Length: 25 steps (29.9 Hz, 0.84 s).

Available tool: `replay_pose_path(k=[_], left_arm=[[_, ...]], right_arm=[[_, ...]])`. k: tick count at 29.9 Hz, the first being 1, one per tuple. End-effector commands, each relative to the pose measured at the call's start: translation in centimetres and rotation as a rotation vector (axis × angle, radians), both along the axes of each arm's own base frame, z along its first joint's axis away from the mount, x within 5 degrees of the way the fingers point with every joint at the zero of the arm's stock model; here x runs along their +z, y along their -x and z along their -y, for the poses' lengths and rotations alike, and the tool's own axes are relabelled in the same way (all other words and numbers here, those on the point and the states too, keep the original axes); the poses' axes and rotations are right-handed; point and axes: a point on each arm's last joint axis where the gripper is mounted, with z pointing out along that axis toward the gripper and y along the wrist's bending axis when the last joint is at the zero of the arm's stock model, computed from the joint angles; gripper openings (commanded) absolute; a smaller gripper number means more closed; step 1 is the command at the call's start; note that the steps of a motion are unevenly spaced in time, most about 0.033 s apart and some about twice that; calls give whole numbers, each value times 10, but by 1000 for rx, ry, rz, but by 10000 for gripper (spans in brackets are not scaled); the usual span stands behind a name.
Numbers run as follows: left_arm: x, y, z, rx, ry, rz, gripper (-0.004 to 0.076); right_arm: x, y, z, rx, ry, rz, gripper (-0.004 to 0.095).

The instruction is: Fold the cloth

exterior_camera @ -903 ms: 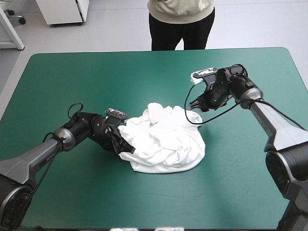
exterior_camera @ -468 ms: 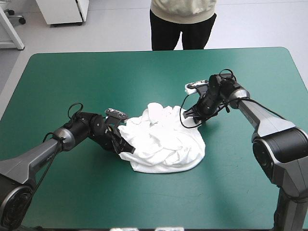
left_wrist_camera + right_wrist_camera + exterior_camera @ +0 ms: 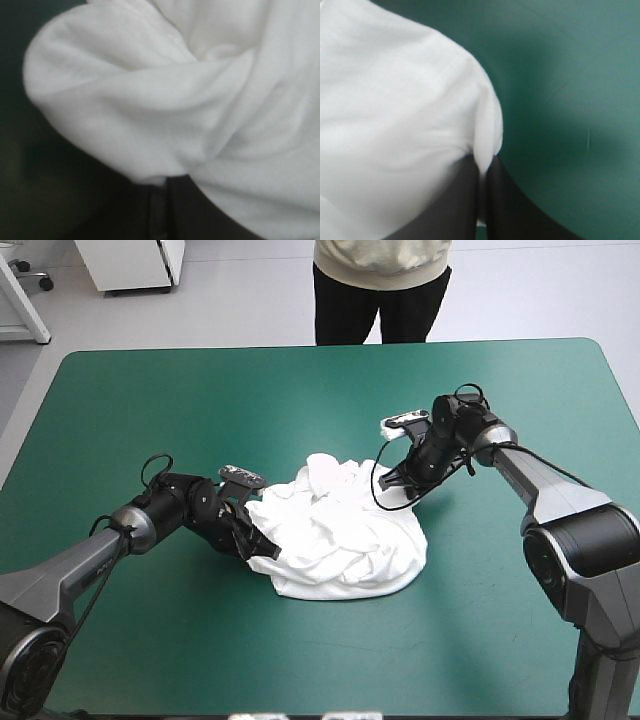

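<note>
The T-shirt (image 3: 340, 530) is heaped, crumpled, at the centre of the teal-green worktop (image 3: 200, 390). Its left edge is clamped by the left gripper (image 3: 262, 545), its upper-right edge by the right gripper (image 3: 400, 480), which was raised and clear earlier. Grasping is judged done; next, the held edges must be drawn apart to spread it.

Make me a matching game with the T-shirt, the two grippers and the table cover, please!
Things:
1. T-shirt
2. left gripper
3. right gripper
4. table cover

Places, colours, states:
A. teal-green all over
B. shut on the heap's left edge
C. a crumpled white heap in the middle of the table
D. shut on the heap's far right edge

Pairs: 1-C, 2-B, 3-D, 4-A
</note>
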Motion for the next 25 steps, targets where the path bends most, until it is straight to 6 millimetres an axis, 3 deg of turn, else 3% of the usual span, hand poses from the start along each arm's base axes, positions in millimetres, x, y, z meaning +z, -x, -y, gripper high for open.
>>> replay_pose_path(k=[1,4,9,15,20,25], left_arm=[[24,-1,1,-17,15,83,-9],[57,-5,-2,-18,5,189,-9],[135,-9,-11,2,-20,420,-9],[224,-1,-23,21,-31,664,-9],[302,19,-38,65,-2,906,-9],[371,56,-56,119,70,1147,-9]], right_arm=[[50,5,4,-19,-26,160,-7],[86,15,11,-34,-30,272,-9],[151,45,28,-59,-22,470,-12],[237,100,51,-85,-57,737,-13],[316,158,71,-113,-142,1008,-13],[374,212,89,-107,-195,1236,-13]])
